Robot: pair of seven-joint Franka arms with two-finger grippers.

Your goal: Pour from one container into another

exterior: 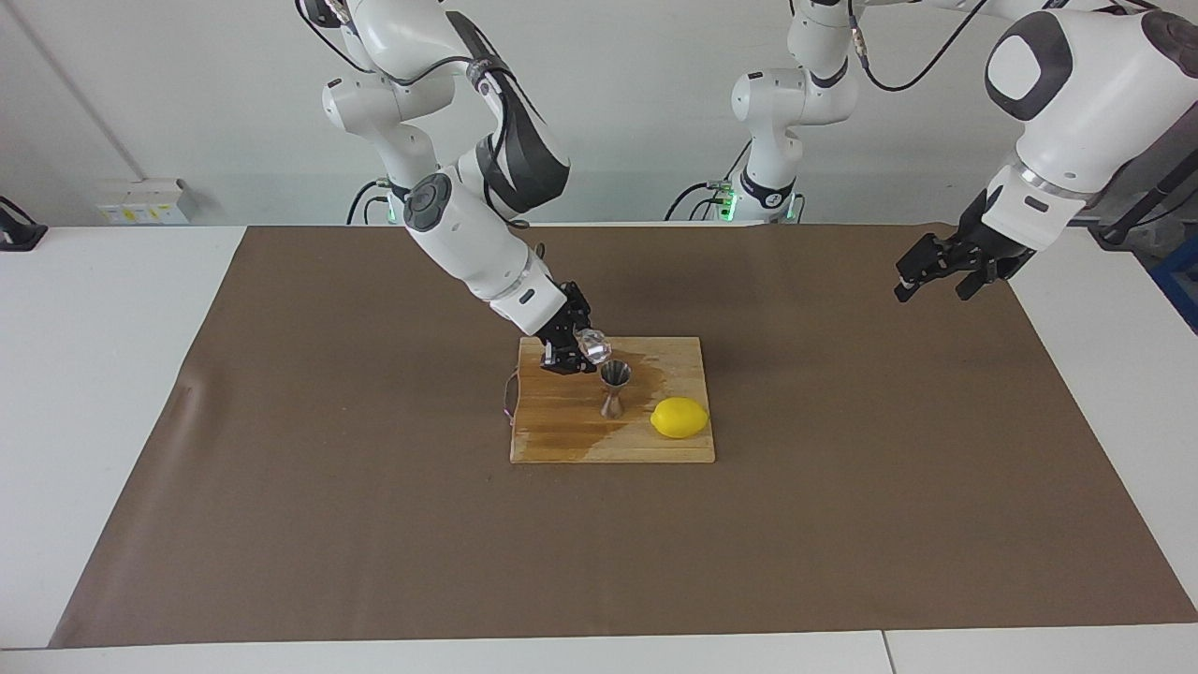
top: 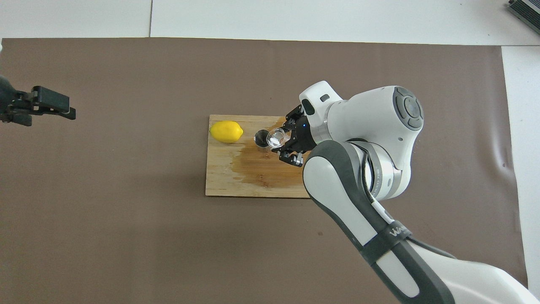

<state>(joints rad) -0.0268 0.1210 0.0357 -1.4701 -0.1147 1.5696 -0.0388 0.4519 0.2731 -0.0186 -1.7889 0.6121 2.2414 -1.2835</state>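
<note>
Facing view, read across from the right arm's end of the table.

Right gripper (exterior: 578, 354) (top: 282, 142): over the board (exterior: 562, 431) (top: 223, 181), at the edge nearest the robots. Clamped on the glass cup (exterior: 593, 346) (top: 275, 137). Cup is tilted, its mouth turned toward the jigger (exterior: 614, 388) (top: 262, 139), and held above and just beside the jigger's rim. Whether the two touch: cannot tell.

Jigger: upright on the board, about mid-board, between the gripper and the lemon (exterior: 679, 417) (top: 226, 131).

Board: dark wet patch (exterior: 571, 432) (top: 261, 171) spreading from the jigger's foot toward the right arm's end and the edge farthest from the robots.

Lemon: on the board, corner toward the left arm's end, near the jigger but apart from it.

Left gripper (exterior: 928, 273) (top: 52, 104): raised over the brown mat (exterior: 328, 524) (top: 126, 232) near the left arm's end, well apart from the board. Fingers spread wide, holding nothing. This arm is rising.
</note>
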